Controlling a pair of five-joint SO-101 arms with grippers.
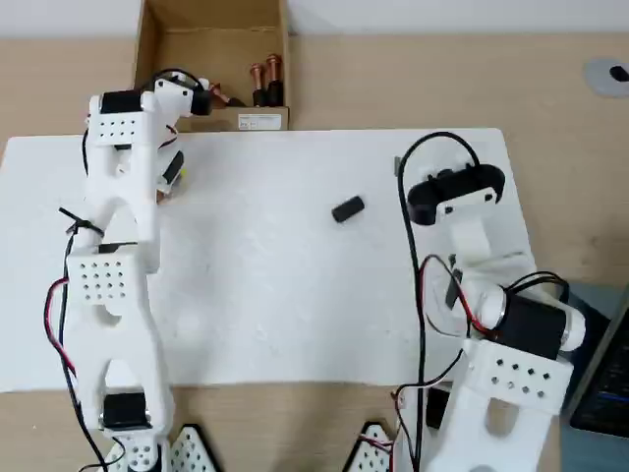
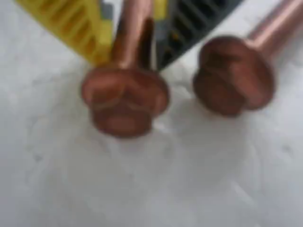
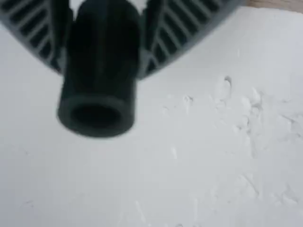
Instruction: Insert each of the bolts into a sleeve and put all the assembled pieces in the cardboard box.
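In the back left part of the white sheet (image 1: 256,295), close to the cardboard box (image 1: 147,49), the left jaws are closed on the shank of a copper bolt (image 2: 124,101), gripped just above its head; a second bolt (image 2: 234,75) rests on the sheet just beside it, the two heads near but apart. Over the sheet's right side the right jaws are clamped round a black sleeve (image 3: 97,109), its open bore poking out past the tips; a loose sleeve (image 1: 347,209) lies on the sheet between the two arms; the box, standing on the table (image 1: 550,98), already holds some assembled pieces (image 1: 265,84).

The likely trouble is in the mating: the arms are well apart, and a small tilt of shank or bore would jam the bolt on the sleeve's rim; gripped so near the head, the bolt could swivel under that push; the sleeve might slide back in its jaws. Lifting the held bolt could also nudge its neighbour, and it would probably roll.
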